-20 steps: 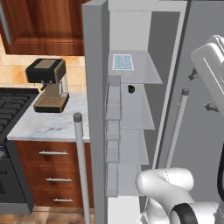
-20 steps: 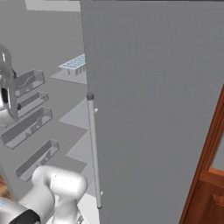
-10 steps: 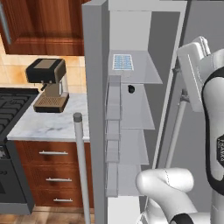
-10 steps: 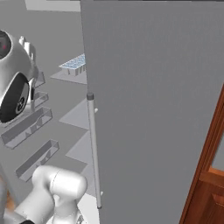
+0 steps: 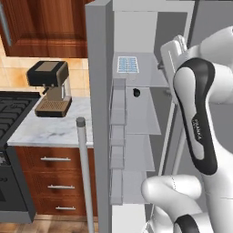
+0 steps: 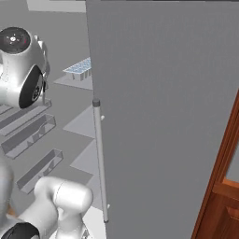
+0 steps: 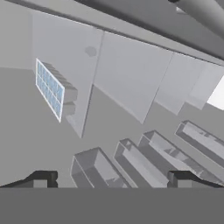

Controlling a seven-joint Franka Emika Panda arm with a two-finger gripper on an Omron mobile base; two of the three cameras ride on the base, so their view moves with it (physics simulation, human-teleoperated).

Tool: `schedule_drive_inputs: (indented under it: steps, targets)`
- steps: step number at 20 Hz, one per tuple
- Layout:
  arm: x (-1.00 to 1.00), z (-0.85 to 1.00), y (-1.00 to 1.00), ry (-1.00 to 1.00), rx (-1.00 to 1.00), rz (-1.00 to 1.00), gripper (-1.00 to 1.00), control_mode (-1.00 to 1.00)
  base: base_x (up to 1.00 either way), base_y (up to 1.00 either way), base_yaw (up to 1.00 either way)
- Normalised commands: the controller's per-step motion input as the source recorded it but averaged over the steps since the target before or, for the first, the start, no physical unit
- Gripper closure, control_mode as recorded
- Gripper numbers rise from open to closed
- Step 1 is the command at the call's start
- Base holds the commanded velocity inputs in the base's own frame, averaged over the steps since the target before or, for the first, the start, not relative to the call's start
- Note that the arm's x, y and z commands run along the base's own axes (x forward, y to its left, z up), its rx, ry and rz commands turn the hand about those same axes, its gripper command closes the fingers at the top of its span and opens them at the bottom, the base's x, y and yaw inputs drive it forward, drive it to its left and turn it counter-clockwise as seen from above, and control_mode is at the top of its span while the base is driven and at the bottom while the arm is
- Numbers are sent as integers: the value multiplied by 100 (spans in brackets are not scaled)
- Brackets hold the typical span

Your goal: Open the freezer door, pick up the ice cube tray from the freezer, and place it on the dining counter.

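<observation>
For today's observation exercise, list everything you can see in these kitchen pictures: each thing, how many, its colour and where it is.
freezer door: one, grey, swung open, seen edge-on
bar handle: one, grey, on that door
ice cube tray: one, white with pale blue cells, top freezer shelf
freezer shelves: several, pale grey, inside the freezer
door bins: several, grey, stacked on the door's inner side
coffee machine: one, dark and brown, on the marble worktop
wider door: one, grey, beside the freezer
gripper: one, dark tips, jaws open, empty
</observation>
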Motion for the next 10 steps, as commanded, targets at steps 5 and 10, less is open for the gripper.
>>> schedule_drive_inputs:
  steps: [5,10]
  targets:
    - [77,0,0,4,1,0,-100,-100,0,0,0]
    - [73,-2,0,1,0,0,-100,-100,0,0,0]
